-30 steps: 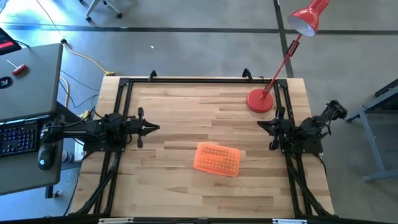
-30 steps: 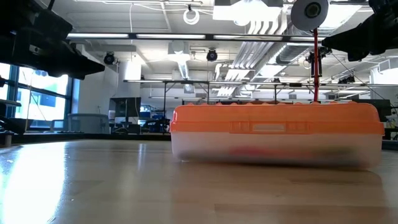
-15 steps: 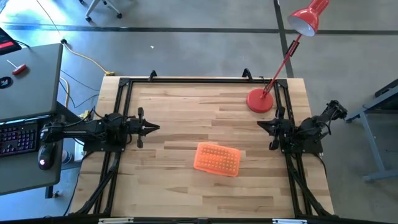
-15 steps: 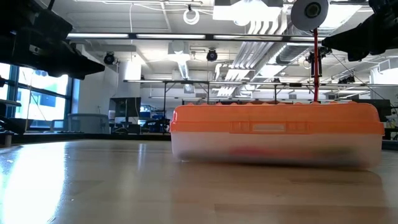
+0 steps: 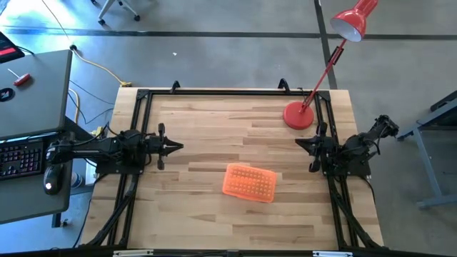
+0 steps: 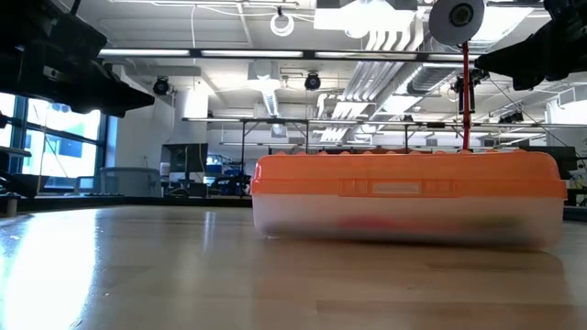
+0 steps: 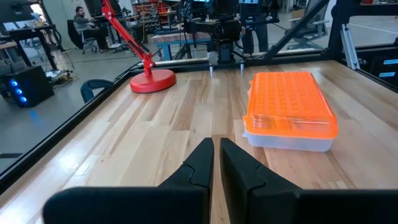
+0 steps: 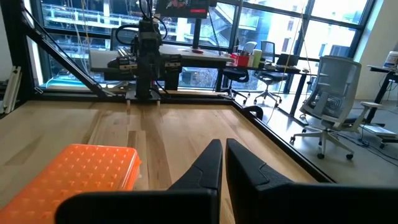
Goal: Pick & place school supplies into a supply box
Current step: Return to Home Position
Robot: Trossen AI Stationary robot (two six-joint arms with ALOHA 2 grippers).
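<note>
The box (image 5: 249, 183) lies shut on the table (image 5: 214, 114), between the 2 arms. The left gripper (image 5: 178, 147) and right gripper (image 5: 299, 143) sit at the sides, fingers almost together, holding nothing. Only the low view shows a red blur through the box's clear wall. The left wrist view shows a person (image 7: 81, 22) sitting far off.

The orange lid (image 5: 249, 182) covers the supply box (image 6: 408, 197), hiding its contents from above. Through the cloudy wall in the low view, only a blurred reddish smear shows. There the box also hides the base of the red lamp (image 6: 465, 92).
</note>
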